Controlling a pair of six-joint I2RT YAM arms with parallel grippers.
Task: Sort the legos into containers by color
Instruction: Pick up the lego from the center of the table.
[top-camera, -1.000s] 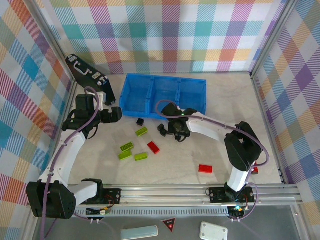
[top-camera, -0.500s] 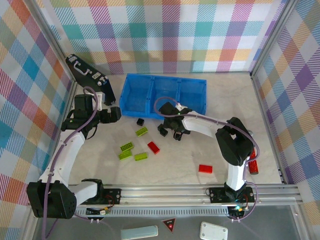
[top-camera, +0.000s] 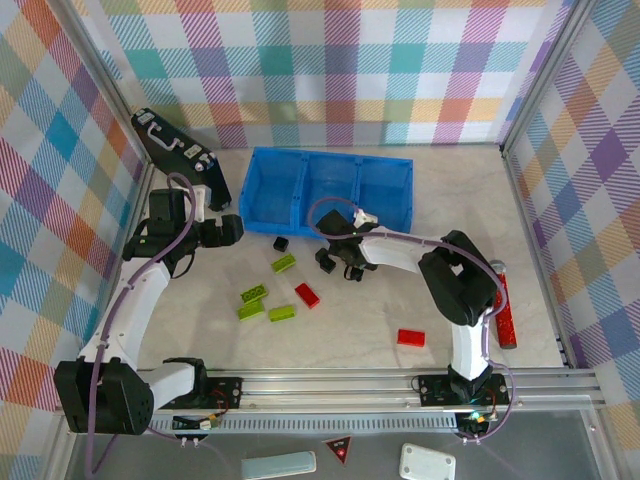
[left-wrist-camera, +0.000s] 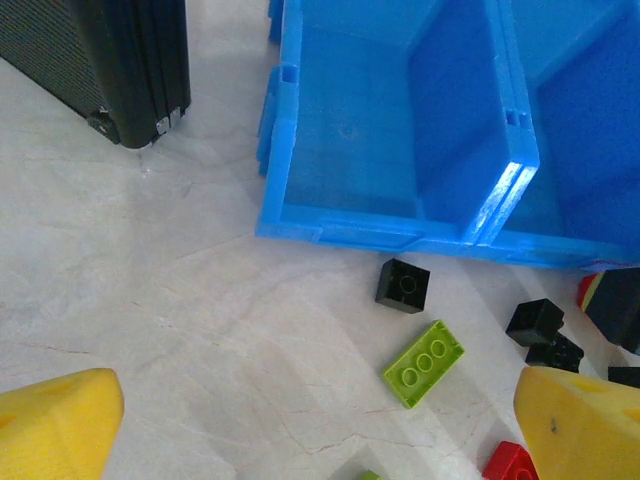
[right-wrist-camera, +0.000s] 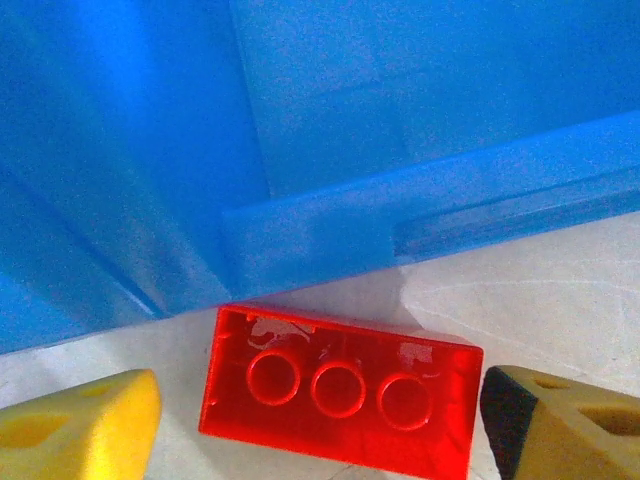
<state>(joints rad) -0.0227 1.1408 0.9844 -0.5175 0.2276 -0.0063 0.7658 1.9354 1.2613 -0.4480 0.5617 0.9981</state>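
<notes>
Zero legos (top-camera: 283, 263) sorted so far

All three compartments of the blue tray (top-camera: 330, 154), set by the far edge of the tabletop (top-camera: 450, 210), look empty; green, red and black legos are scattered mid-tabletop. One red brick (right-wrist-camera: 340, 385) is straddled, not pinched, by the open right fingers (right-wrist-camera: 80, 420) just before the tray's near wall. Meanwhile the left fingers (left-wrist-camera: 60, 425) are spread wide, nothing held. No brand or writing can be read.

A red brick (right-wrist-camera: 340, 390) lies between the right pincer's (right-wrist-camera: 320, 432) yellow fingertips (right-wrist-camera: 80, 425) — just beside the blue tray (right-wrist-camera: 300, 240).
</notes>
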